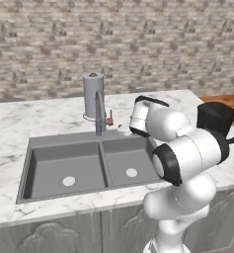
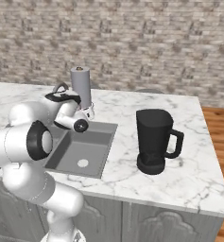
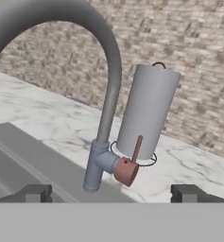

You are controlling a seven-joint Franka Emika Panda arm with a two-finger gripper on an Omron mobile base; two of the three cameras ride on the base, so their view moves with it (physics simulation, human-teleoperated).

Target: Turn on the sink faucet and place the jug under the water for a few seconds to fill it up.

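Marble counter and brick wall frame the work. Fingertips (image 3: 34, 193) are held wide apart with nothing between them, so the reddish lever (image 3: 137, 149) of the sink faucet (image 3: 106, 120) just ahead can be pushed (no water is running). Beyond stands a paper-towel roll (image 3: 146, 111). Well off to the right, the jug (image 2: 153, 139) is parked upright beside the sink (image 2: 85, 149).

Base views flank the sink (image 1: 64, 163); hand view faces the sink faucet (image 3: 104, 118) closely.

White arm (image 1: 187, 158) folded forward, jaws spread wide, empty
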